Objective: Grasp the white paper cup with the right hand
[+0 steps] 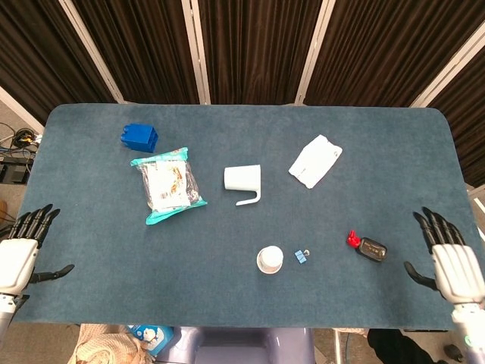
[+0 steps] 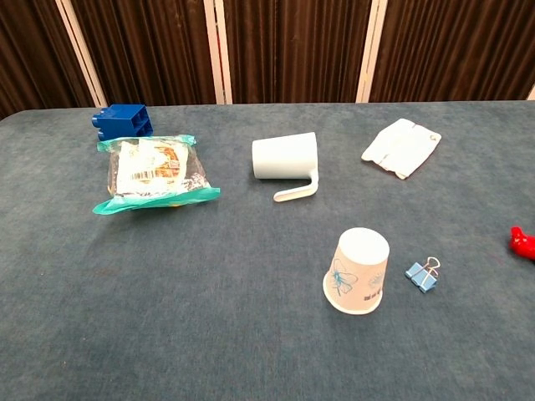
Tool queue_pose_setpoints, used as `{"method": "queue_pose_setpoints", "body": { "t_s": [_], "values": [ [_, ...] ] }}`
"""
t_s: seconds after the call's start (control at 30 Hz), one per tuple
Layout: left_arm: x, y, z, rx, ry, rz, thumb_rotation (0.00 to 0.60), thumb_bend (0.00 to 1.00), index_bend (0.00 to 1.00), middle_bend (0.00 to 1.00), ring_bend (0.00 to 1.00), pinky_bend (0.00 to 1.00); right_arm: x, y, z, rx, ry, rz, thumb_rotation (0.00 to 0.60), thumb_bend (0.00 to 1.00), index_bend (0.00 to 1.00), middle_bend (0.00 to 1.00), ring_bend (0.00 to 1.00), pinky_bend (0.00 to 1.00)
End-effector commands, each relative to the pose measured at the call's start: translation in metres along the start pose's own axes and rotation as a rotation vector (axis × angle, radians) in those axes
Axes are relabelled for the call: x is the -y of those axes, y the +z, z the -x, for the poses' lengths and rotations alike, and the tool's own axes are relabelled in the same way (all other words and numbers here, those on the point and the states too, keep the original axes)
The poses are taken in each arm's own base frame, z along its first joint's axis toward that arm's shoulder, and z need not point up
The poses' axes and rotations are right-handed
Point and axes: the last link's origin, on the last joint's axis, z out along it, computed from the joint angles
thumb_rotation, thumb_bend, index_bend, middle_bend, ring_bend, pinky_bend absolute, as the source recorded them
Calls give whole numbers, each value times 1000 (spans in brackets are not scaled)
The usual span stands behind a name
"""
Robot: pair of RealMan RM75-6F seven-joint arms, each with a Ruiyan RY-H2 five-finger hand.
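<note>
While the paper cup (image 1: 270, 259) stands upside down near the surface's (image 1: 91, 189) front edge, the right hand (image 1: 451, 262) hovers at the right edge, fingers apart, holding nothing.

"What do we see behind the worktop (image 1: 394, 144)?"
"We see dark curtains (image 1: 250, 45) with white strips (image 1: 195, 53) between them. Our worktop is blue and soft like carpet."

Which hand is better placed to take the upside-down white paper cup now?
Right. The right hand is open at the table edge, nearer the upside-down white paper cup than the open left hand.
</note>
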Motion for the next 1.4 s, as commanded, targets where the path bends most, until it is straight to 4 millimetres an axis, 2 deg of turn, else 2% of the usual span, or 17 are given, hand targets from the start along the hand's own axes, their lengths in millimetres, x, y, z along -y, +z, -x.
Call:
{"method": "queue_pose_setpoints", "body": {
  "t_s": [0.03,0.27,0.47,0.67,0.8,1.03,1.4],
  "values": [
    [0,0,0,5,-3,-1,600,0,0,0,0,0,22,26,-1,19,19,-85,600,291,0,0,0,114],
    [1,3,2,28,-7,-17,600,0,0,0,0,0,77,58,3,106,18,-266,600,291,0,0,0,114],
    [3,7,4,48,-15,-34,600,0,0,0,0,0,122,67,11,193,27,-377,600,291,0,0,0,114],
    [4,8,3,54,-26,-40,600,0,0,0,0,0,153,73,32,282,13,-442,600,290,0,0,0,118],
    [5,10,3,62,-31,-50,600,0,0,0,0,0,170,76,45,314,16,-467,600,291,0,0,2,177],
    [7,12,2,69,-39,-62,600,0,0,0,0,0,185,76,67,364,11,-476,600,290,0,2,63,235],
    [6,11,1,77,-44,-62,600,0,0,0,0,0,198,68,87,390,-31,-471,600,291,28,81,154,328]
  ]
}}
